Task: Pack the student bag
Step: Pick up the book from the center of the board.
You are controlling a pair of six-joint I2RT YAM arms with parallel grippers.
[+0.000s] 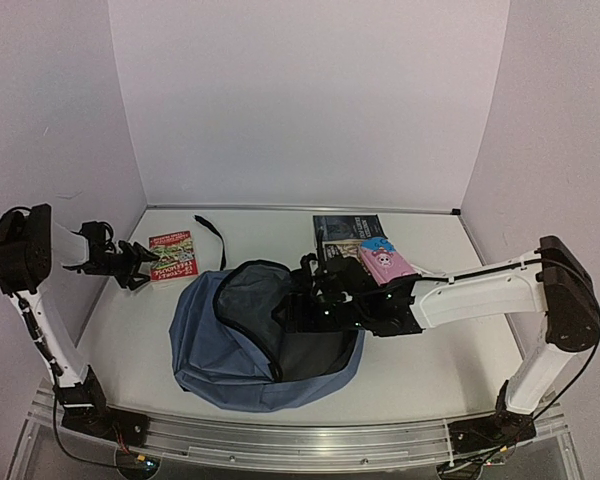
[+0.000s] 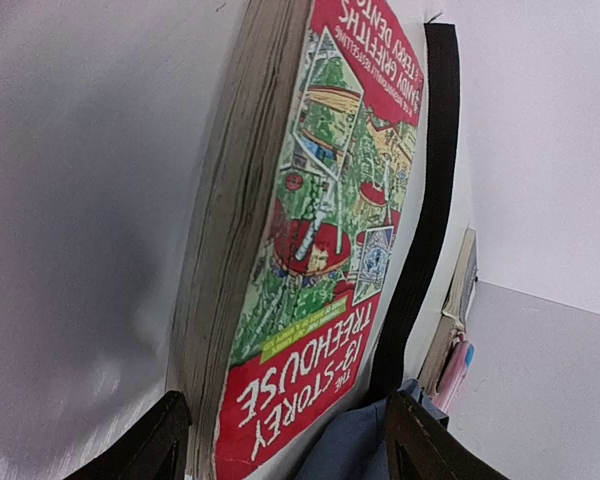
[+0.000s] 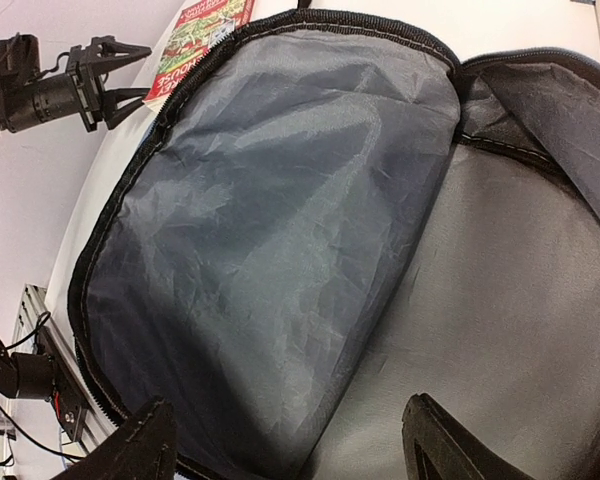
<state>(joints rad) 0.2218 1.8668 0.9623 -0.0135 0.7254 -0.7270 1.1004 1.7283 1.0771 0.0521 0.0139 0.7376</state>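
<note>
Low in the middle of the overhead frame lies the student bag [image 1: 230, 350], slate blue, on its back with its zip mouth wide open and grey lining showing [image 3: 280, 230]. The right gripper [image 1: 310, 300] sits over the mouth's middle. Its wrist view shows the jaws spread wide [image 3: 290, 440] above the lining, with nothing between them.

Upper left of the bag, a red paperback [image 1: 174, 255] lies flat on the table [image 1: 430, 350]. Its cover [image 2: 320, 230] reads "THE 13-STOREY TREEHOUSE" and "ANDY GRIFFITHS". The left gripper [image 1: 140, 268] is at the paperback's left edge, well apart from the bag. Its jaws are parted [image 2: 285, 450] to either side of the book's near end; contact cannot be told.

A black strap [image 1: 212, 232] lies right of the paperback. Upper right of the bag are a pink pencil case [image 1: 384, 260] and a dark book [image 1: 345, 232], its writing unreadable.
</note>
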